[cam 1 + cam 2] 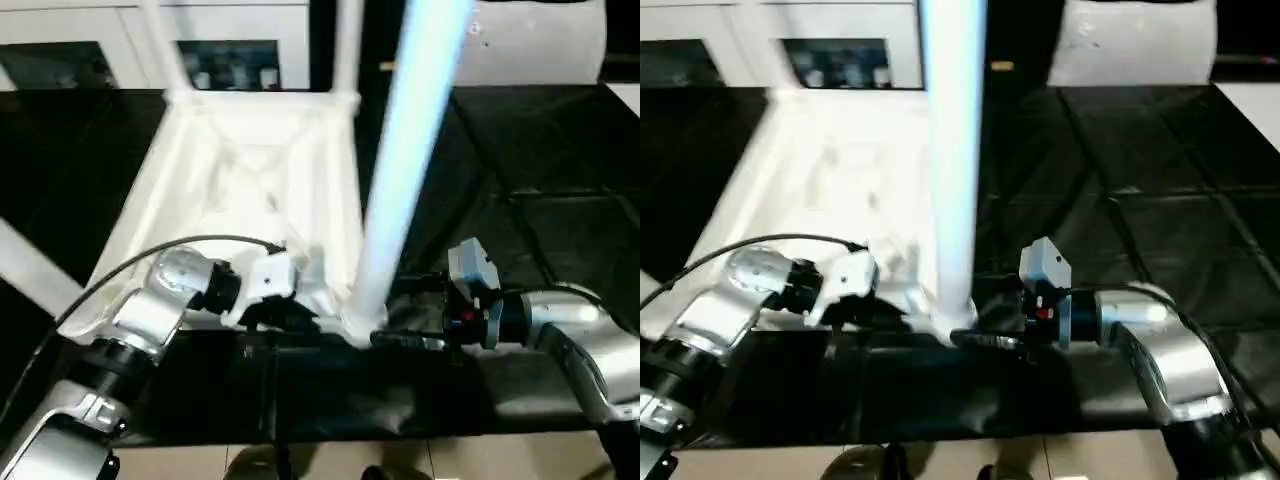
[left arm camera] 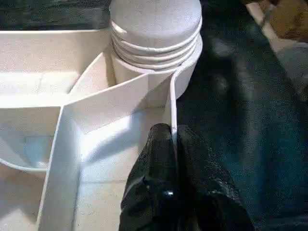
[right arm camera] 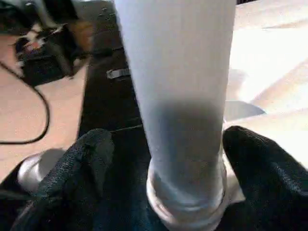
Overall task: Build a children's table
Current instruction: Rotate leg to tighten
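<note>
The white plastic table top (image 1: 250, 190) lies upside down on the black surface (image 1: 540, 200), ribbed underside up, its near edge by the surface's near edge. A long round white leg (image 1: 400, 170) stands upright in the top's near right corner socket (image 2: 159, 57). The right gripper (image 3: 163, 163) has its fingers spread either side of the leg's base. The left gripper (image 2: 172, 159) pinches the top's thin rim beside that socket.

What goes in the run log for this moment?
left gripper: shut on table top rim | right gripper: open around leg | leg: upright in near corner socket
</note>
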